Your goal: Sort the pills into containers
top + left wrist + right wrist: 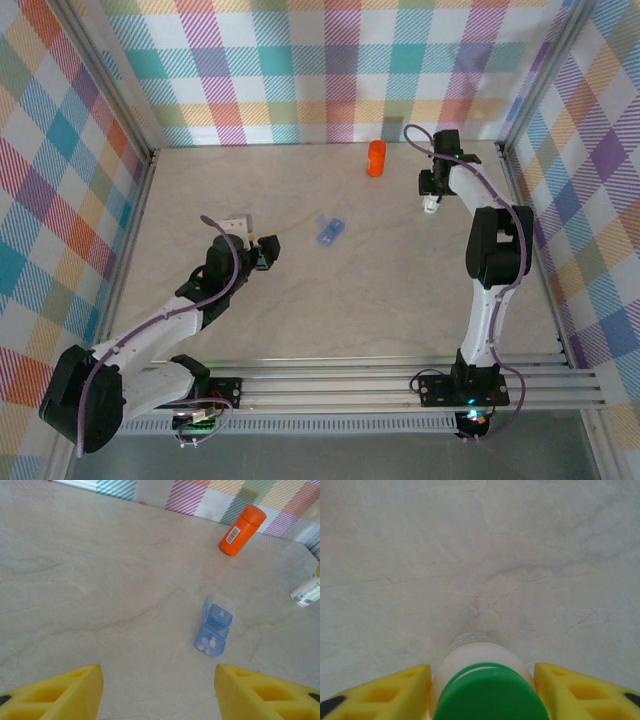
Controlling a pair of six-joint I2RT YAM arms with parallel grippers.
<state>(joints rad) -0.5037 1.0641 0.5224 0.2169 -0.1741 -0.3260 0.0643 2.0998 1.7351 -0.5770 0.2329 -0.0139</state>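
We see the green-capped bottle on the far right part of the table, between the fingers of the right gripper, which are closing on it. The orange bottle stands near it, farther back, close to the rear wall. The blue pill box lies mid-table, one lid up, with white pills in an end compartment. The left gripper hovers facing it, jaws parted, holding nothing.

I'm seeing an orange bottle, a blue box, a green cap on a whitish bottle, yellow fingers, pastel plaid walls.
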